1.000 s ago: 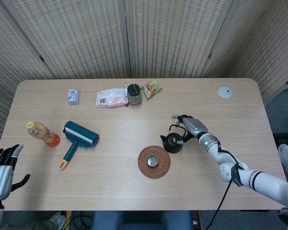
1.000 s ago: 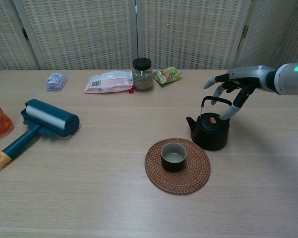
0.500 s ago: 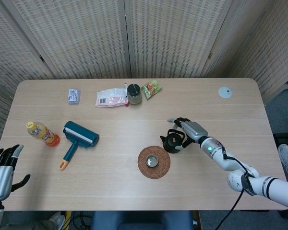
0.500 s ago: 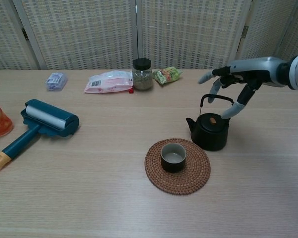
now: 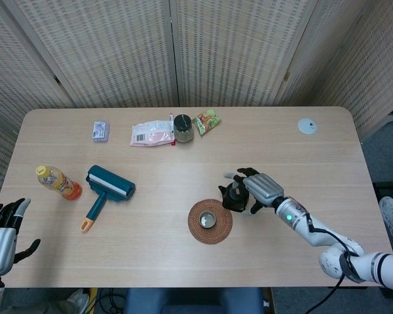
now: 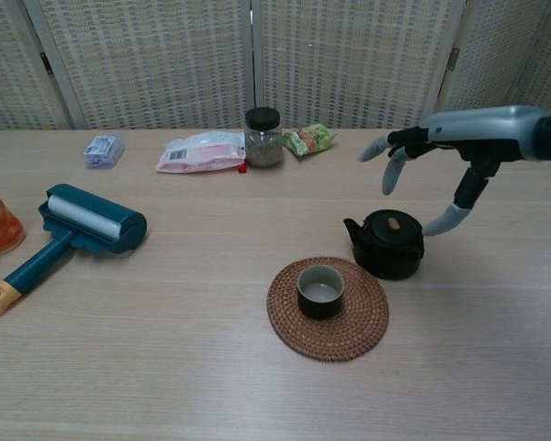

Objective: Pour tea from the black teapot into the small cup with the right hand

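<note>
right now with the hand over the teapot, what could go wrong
The teapot handle no longer stands up in the chest view; it seems folded down, so the open right robot hand hovering above may close on nothing or push the pot. The pot sits against the coaster edge, near the cup; a nudge could knock the cup. A loose grip may let the pot swing and spill.

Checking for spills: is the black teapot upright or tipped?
Upright: the black teapot sits flat on the table, lid on top, beside the cup's mat.
</note>
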You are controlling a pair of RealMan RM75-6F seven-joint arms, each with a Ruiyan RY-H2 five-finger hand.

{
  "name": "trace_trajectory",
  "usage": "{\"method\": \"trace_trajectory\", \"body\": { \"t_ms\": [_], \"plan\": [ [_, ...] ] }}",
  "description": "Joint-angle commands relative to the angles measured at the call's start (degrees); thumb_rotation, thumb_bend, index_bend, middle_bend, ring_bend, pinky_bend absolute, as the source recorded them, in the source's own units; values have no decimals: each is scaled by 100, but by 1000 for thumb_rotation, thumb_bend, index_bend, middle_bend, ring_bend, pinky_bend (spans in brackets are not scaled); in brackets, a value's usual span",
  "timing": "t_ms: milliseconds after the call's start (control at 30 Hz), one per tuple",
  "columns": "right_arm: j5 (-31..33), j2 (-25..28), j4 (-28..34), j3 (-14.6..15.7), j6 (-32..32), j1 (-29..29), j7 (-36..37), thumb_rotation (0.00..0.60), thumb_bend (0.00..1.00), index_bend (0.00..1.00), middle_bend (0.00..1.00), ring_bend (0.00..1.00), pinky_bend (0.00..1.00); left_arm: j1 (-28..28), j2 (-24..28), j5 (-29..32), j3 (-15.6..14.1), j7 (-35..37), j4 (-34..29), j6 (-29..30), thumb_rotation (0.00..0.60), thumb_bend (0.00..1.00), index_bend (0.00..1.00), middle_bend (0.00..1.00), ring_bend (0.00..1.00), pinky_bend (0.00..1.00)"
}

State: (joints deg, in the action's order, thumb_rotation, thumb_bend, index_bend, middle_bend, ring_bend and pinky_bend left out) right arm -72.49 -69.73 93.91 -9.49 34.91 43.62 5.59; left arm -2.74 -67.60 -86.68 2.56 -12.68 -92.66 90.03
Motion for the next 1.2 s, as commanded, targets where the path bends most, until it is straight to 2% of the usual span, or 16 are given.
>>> {"method": "trace_trajectory", "body": {
  "t_ms": [33,300,733,1200],
  "plan": [
    [-80,-50,125,67,69,52,-133,600,59,102,282,42,69,8,2,1,2,-4,-2,10,600,203,80,100,122,65],
    [-206,-297,100,243,-17,344,-750,600,5,102,273,41,69,59,3,2,-16,21,5,54,600,203,80,100,122,65],
    [380,-758,-245,476,-109,656,-1574,600,0,102,273,41,68,112,-19,7,-24,119,98,87,600,203,80,100,122,65],
    [438,-557,-206,811,28,587,-1795,600,0,102,355,40,67,121,-34,-30,-23,135,114,94,600,204,80,100,122,65]
  ]
}}
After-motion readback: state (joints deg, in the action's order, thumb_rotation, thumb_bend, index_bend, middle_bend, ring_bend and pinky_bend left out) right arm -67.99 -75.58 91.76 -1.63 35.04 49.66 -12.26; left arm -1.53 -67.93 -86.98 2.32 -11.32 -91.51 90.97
